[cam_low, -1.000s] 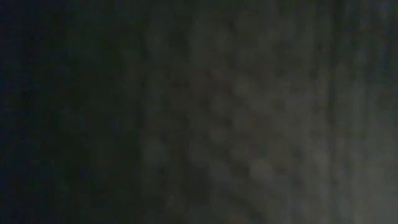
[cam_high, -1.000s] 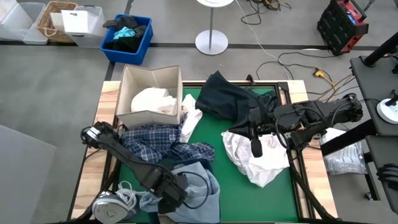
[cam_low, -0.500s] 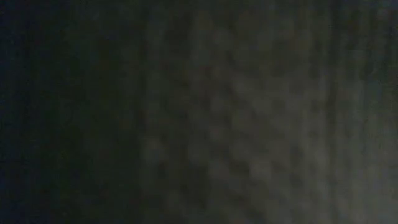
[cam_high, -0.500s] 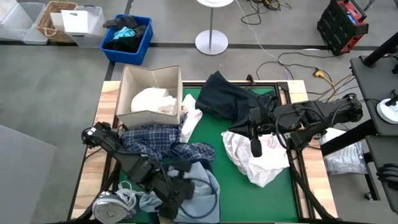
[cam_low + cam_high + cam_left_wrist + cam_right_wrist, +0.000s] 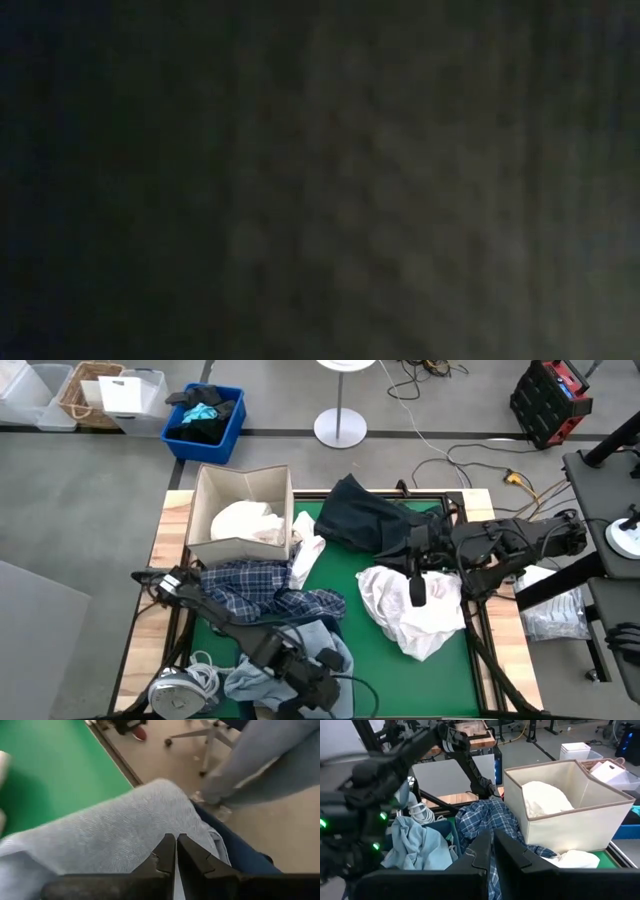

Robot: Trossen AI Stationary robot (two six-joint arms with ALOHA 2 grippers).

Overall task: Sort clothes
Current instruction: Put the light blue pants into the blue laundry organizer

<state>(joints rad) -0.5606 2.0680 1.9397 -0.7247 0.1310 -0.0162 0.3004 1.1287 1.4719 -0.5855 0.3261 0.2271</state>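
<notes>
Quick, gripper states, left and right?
Left gripper: shut, above the denim, holding nothing visible.
Right gripper: shut, empty, over the white shirt.

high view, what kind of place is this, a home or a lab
Most likely a robotics lab or workshop, not a home: a green-matted work table on a bare grey floor, loose cables trailing behind it, and a red and black tool case in the corner.

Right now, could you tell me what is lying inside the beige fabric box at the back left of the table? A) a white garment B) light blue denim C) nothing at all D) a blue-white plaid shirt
A: in the high view a white garment sits bunched inside the beige box, while the plaid shirt lies outside it on the table.
</notes>
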